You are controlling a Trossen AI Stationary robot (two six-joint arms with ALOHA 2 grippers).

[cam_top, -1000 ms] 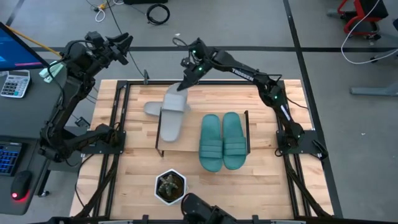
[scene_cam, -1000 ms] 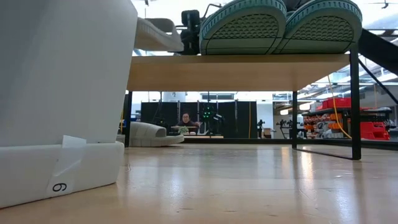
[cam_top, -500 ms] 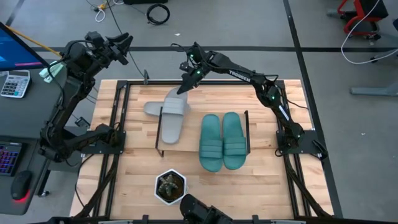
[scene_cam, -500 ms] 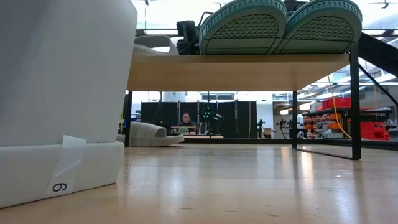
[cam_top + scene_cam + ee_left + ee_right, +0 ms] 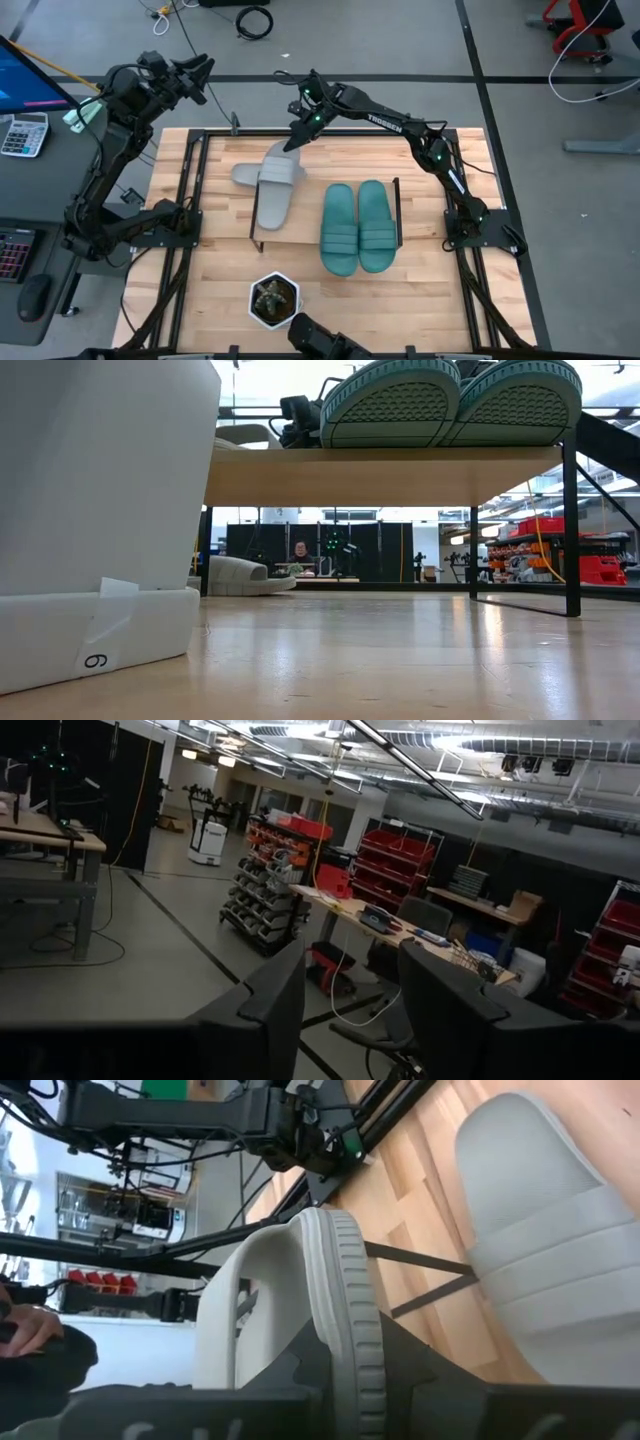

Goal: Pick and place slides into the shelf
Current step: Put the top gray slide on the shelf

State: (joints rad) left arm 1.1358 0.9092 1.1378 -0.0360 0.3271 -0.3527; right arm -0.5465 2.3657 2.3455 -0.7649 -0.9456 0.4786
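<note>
Right end effector (image 5: 296, 135) near the tabletop's (image 5: 430, 290) far edge, fingers closed on the toe rim of a grey slide (image 5: 277, 190) lying lengthwise on the shelf's (image 5: 300, 235) left half, presumably so it can be aligned before release. Teal pair (image 5: 358, 226) rests side by side on the shelf's right half. Second grey slide (image 5: 246, 175) lies on the tabletop partly beneath the shelf, awaiting pickup. Left end effector (image 5: 350, 1000), fingers apart and empty, waits raised beyond the far-left corner
</note>
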